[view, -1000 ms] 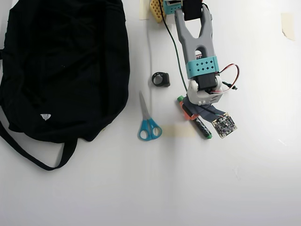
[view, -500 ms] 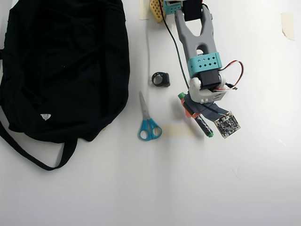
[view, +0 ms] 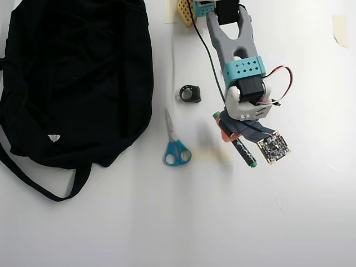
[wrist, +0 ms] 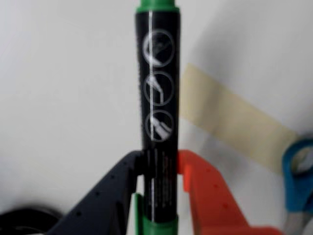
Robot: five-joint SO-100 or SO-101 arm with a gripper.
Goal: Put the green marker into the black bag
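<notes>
The green marker [wrist: 158, 117] has a black barrel with white print and green at both ends. My gripper [wrist: 159, 169] is shut on it, a dark finger [wrist: 105, 196] on one side and an orange finger [wrist: 210, 196] on the other. In the overhead view the green marker [view: 243, 151] hangs slanted in the gripper [view: 228, 130], right of centre and lifted off the white table, with its shadow to the left. The black bag [view: 72, 78] lies at the upper left, well apart from the gripper, with its straps trailing toward the bottom left.
Blue-handled scissors [view: 175, 144] lie between bag and gripper. A small black and grey object sits above them. A beige tape strip [wrist: 234, 122] is stuck on the table under the marker. Another tape piece [view: 340, 29] is at the top right.
The gripper has risen and drifted slightly right in the overhead view with the marker in it. The marker's shadow now falls apart from it on the table.
</notes>
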